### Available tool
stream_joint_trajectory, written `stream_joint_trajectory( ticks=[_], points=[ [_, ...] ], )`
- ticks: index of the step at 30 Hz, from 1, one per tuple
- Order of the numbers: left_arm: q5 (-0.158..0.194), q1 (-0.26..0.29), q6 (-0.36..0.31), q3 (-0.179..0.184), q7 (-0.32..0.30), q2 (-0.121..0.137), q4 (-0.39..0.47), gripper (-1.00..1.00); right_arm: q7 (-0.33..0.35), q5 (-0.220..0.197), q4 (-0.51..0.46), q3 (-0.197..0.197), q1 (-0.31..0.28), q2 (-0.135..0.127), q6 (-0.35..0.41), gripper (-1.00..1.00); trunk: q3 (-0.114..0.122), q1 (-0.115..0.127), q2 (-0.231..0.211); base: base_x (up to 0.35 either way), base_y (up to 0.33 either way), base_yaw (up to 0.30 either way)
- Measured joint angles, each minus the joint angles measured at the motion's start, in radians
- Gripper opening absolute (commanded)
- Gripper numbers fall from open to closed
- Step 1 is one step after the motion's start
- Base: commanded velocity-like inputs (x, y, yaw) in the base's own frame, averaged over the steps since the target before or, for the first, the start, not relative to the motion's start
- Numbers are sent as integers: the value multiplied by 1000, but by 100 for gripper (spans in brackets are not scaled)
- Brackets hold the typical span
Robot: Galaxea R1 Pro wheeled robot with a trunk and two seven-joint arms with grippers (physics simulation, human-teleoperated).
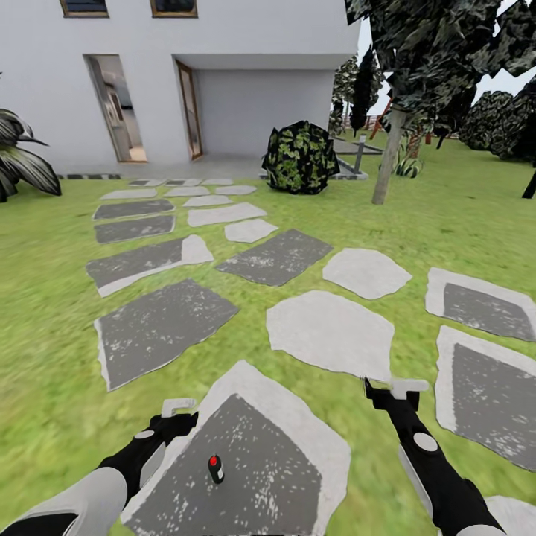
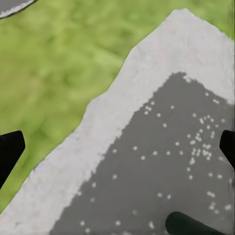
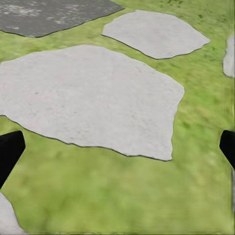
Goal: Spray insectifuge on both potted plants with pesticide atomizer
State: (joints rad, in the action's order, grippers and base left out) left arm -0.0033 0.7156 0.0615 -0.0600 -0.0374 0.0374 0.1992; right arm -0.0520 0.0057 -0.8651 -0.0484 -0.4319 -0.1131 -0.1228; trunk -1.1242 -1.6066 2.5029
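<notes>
Directly below us, the pesticide atomizer (image 1: 215, 468) stood upright on a stepping stone (image 1: 298, 454), ungrasped; we held the left pincer (image 1: 179, 407) and right pincer (image 1: 398, 386) open, flanking it for approach.

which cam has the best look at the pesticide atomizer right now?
Head view: the pesticide atomizer stands whole on a grey stepping stone between both arms. Left wrist view catches a dark rounded edge, possibly it. Right wrist view has lawn and stones.

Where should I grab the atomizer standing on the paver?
Probably the dark body below the red top: the pesticide atomizer stands upright on the stepping stone, so close sideways from the left, where the open left gripper is nearer.
</notes>
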Motion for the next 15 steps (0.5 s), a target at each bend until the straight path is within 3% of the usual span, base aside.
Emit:
stream_joint_trajectory(
  ticks=[10,15],
  points=[
    [0,0,0,0,0,-1,0,100,0,0,-1,0,0,0,0,100,-39,-4,2,0,0,-289],
    [0,-1,27,-1,1,-2,0,100,0,0,-1,1,0,0,0,100,-47,-5,3,0,0,-88]
  ],
)
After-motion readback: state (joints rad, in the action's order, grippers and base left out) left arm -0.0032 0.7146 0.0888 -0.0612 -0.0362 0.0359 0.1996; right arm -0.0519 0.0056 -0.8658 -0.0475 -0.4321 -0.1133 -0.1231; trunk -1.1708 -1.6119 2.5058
